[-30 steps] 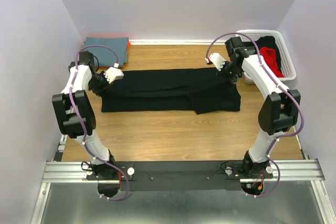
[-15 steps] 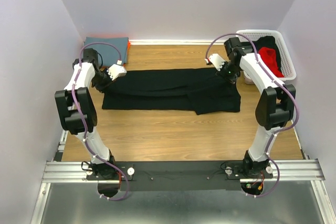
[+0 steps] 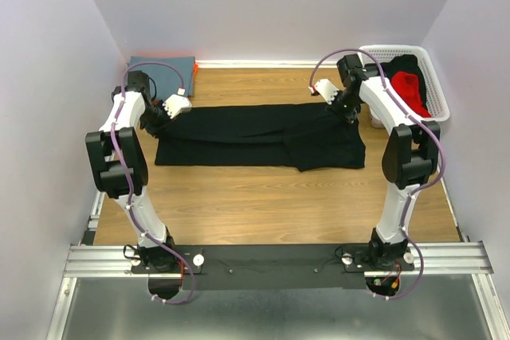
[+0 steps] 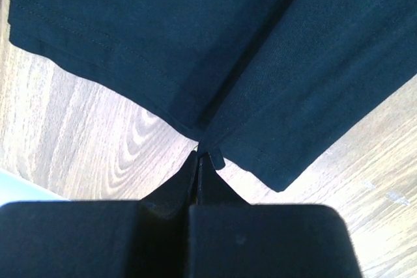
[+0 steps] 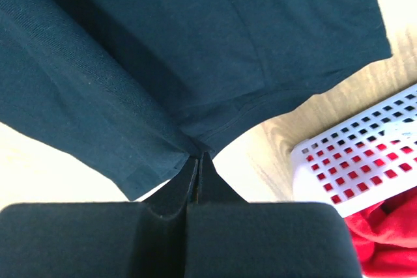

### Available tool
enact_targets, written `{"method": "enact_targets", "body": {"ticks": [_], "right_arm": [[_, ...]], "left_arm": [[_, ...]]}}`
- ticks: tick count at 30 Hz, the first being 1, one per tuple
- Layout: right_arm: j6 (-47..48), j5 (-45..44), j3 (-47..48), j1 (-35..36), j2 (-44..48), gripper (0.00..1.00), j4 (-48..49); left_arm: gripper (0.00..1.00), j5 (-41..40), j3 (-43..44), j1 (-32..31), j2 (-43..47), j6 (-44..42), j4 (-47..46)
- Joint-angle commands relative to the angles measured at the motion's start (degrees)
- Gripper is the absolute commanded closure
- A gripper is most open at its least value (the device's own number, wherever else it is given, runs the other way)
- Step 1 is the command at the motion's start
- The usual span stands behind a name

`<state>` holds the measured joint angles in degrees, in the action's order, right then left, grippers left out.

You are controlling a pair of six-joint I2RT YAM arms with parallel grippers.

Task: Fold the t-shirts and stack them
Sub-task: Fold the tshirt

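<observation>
A large black t-shirt (image 3: 259, 137) lies folded into a long band across the wooden table. My left gripper (image 3: 159, 122) is shut on its left end. In the left wrist view the closed tips (image 4: 201, 155) pinch a bunched edge of the black cloth (image 4: 195, 43). My right gripper (image 3: 344, 109) is shut on the right end, and in the right wrist view its tips (image 5: 198, 157) clamp the hem of the black cloth (image 5: 195, 43). A folded slate-blue t-shirt (image 3: 163, 69) lies on an orange one at the back left. A red t-shirt (image 3: 410, 91) and a black one sit in the basket.
The white mesh basket (image 3: 434, 85) stands in the back right corner, close beside my right gripper, and also appears in the right wrist view as the basket (image 5: 365, 161) with red cloth (image 5: 391, 232). Walls enclose the table on three sides.
Both grippers have shifted slightly toward the back wall, still holding the shirt's ends. The shirt's near edge has crept a little away from me.
</observation>
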<state>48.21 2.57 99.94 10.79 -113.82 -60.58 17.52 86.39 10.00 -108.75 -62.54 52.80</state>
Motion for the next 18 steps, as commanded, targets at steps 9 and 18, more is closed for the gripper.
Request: {"method": "enact_targets", "body": {"ticks": [9,18], "right_arm": [[1.4,-1.5,5.0,-0.9,-4.0,0.99,0.9],[0.0,-1.4,7.7,-0.8,-7.1,0.99,1.6]], "left_arm": [[1.00,-1.1,2.5,-0.1,-2.6,0.8,-1.4],[1.00,-0.2,4.3,-0.2,-5.1,2.2,-2.8]]}}
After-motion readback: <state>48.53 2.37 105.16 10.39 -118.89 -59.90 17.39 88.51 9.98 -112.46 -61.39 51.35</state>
